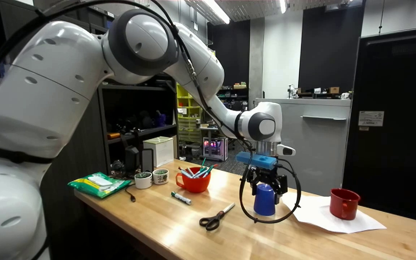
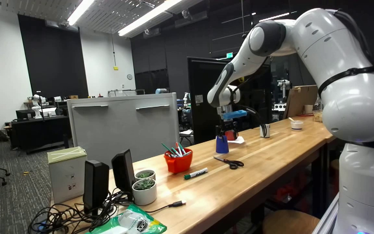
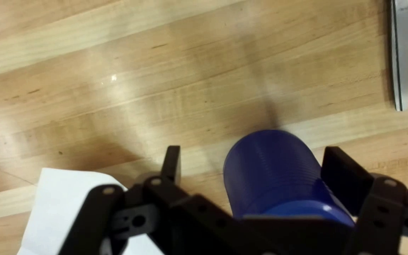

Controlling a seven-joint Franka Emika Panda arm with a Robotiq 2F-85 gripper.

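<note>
A blue cup [image 1: 265, 203] stands on the wooden table, wider at the bottom than at the top; it also shows in an exterior view [image 2: 222, 145] and in the wrist view [image 3: 271, 170]. My gripper [image 3: 254, 157] is open and lowered around the cup, pointing down, one finger on each side. In the wrist view the left finger is apart from the cup by a clear gap. The right finger is very close to the cup's side; I cannot tell whether it touches. The gripper's body hides part of the cup's top. Black-handled scissors [image 1: 215, 219] lie nearby, blades [image 3: 402, 53] towards the cup.
A dark red mug [image 1: 343, 205] stands on white paper [image 1: 312, 210] beside the gripper. An orange-red mug [image 1: 193, 184] holds several markers. A green marker [image 2: 195, 174] lies near it. Potted plants [image 2: 144, 193], speakers [image 2: 96, 185] and a green packet [image 1: 99, 184] occupy one end.
</note>
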